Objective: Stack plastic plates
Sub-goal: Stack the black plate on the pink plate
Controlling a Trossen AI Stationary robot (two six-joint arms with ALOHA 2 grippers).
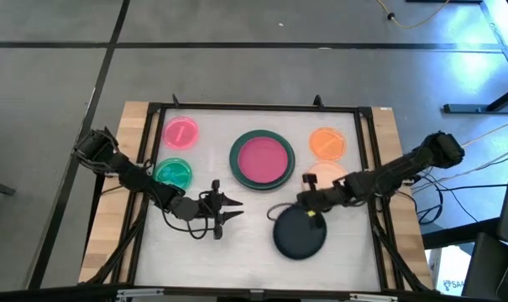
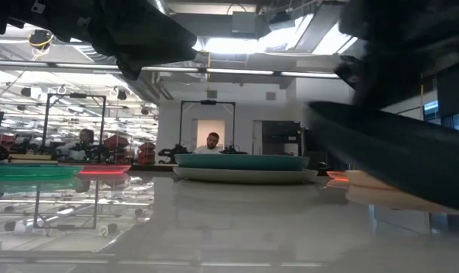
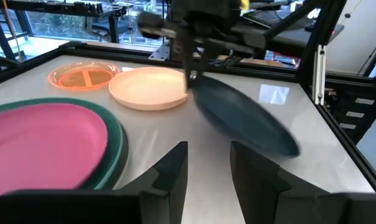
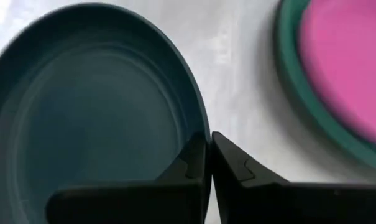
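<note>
Now the right gripper (image 4: 207, 163) pinches the black plate's (image 4: 94, 118) rim.

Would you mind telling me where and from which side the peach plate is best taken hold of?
Probably by the thin raised rim, one finger above and one below, since the peach plate is shallow and lies flat. Its edge facing the table's centre looks free; the orange plate crowds its far side, and the right gripper, shut on the black plate, is over its near edge.

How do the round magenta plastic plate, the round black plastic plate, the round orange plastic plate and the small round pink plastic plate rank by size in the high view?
1. Magenta plate and black plate, held tilted by the right gripper: look alike, unsure.
2. Orange plate.
3. Pink plate, slightly smaller.
</note>
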